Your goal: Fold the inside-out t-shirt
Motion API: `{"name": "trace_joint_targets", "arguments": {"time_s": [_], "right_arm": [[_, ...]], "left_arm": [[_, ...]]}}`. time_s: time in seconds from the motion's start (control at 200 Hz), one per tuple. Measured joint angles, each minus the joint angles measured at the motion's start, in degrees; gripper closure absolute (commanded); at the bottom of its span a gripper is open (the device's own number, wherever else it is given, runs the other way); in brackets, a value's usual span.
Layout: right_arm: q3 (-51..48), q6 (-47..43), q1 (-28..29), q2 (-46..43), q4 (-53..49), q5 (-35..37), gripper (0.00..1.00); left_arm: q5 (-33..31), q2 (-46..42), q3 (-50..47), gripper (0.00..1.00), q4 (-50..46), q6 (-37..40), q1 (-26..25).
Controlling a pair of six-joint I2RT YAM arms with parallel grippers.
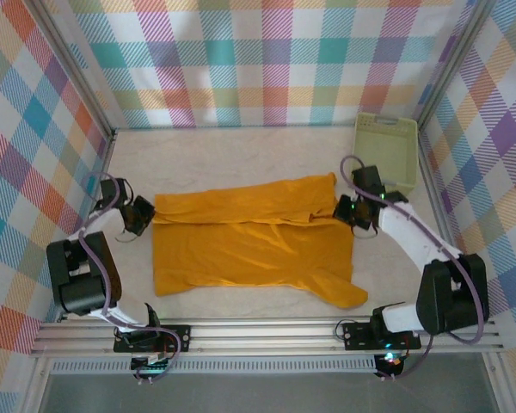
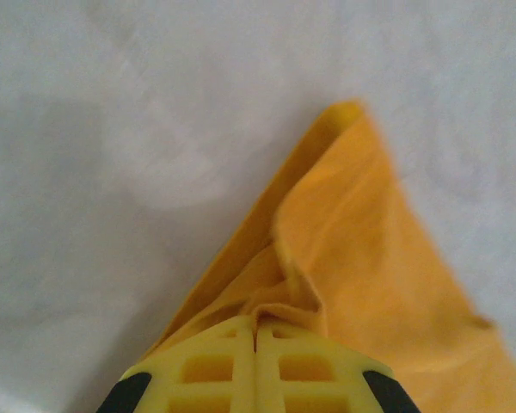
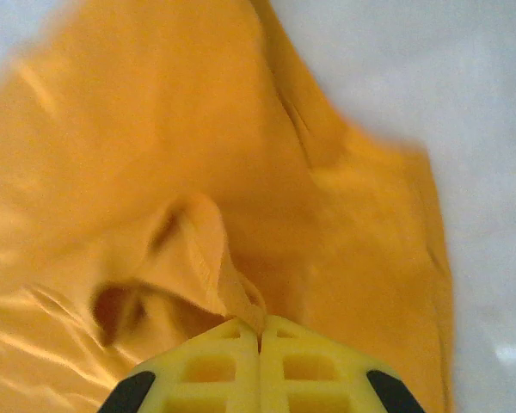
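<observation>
Now my left claw (image 2: 256, 325) pinches the left edge of the mustard-yellow cotton t-shirt (image 1: 249, 249), and my right claw (image 3: 260, 327) pinches its right edge, both squeezed tight.

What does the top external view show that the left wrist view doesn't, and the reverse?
Top external: the whole mustard-yellow cotton t-shirt laid out, the pale green plastic basket at the far right corner, and the right gripper at the shirt's right edge. Left wrist: close up, the left gripper shut on a bunched fold of the shirt. Both: shirt, left gripper, white table cover.
</observation>
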Motion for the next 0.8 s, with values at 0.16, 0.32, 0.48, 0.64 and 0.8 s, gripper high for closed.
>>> {"name": "trace_joint_targets", "arguments": {"time_s": [0.16,0.32,0.48,0.64,0.8], "right_arm": [[27.1,-4.0,-0.1,12.8,1.7,2.7,1.0],[56.3,-7.6,-0.7,30.3,0.0,3.7,1.0],[81.7,-9.9,-0.8,48.4,-4.6,3.4,1.0],[85.8,-11.4,-0.8,54.8,-7.5,2.2,1.0],[84.6,-12.6,-0.7,55.4,-8.9,1.8,1.0]], "left_arm": [[-0.1,8.2,19.3,1.0,-3.7,-0.8,0.0],[0.1,18.3,36.5,1.0,-7.4,-1.0,0.0],[1.3,27.6,45.8,1.0,-11.4,-1.2,0.0],[1.8,31.9,47.7,1.0,-15.1,-0.9,0.0],[1.8,32.2,48.5,1.0,-17.8,0.5,0.0]]}}
